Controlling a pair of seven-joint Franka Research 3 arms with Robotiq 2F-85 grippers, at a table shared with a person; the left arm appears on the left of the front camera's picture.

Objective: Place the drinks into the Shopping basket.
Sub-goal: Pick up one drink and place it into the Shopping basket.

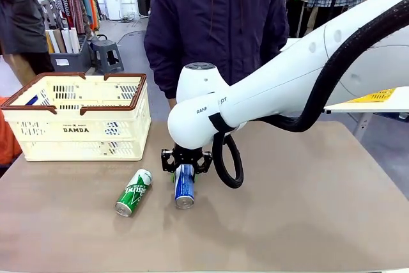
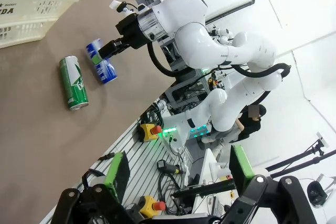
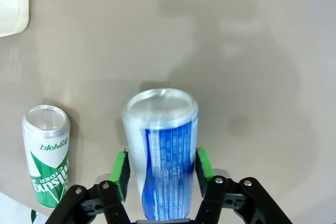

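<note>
The right gripper (image 3: 163, 174) has its jaws partly open around a blue can (image 3: 163, 145), a green pad (image 3: 122, 169) close against each side of the can's body. The can is blurred in the right wrist view, and I cannot tell whether the pads are pressing on it or only flanking it. The can lies lengthwise, low over the table (image 1: 287, 209) near its middle, with one silver end pointing at the robot's edge. Whether it rests on the surface cannot be told. The right arm reaches in from the right edge and bends down over this spot. A green can (image 1: 133, 192) lies on its side just to the left of the blue one. The two cans are apart, and the green one is angled with its silver end toward the near edge. The Shopping basket (image 1: 80, 132) stands upright at the far left corner of the table, well apart from both cans. A person (image 1: 217, 23) in a dark jacket stands at the far edge, behind the arm. The left gripper (image 2: 178, 169) hangs above and off the table with its jaws spread wide and nothing between them.
</note>
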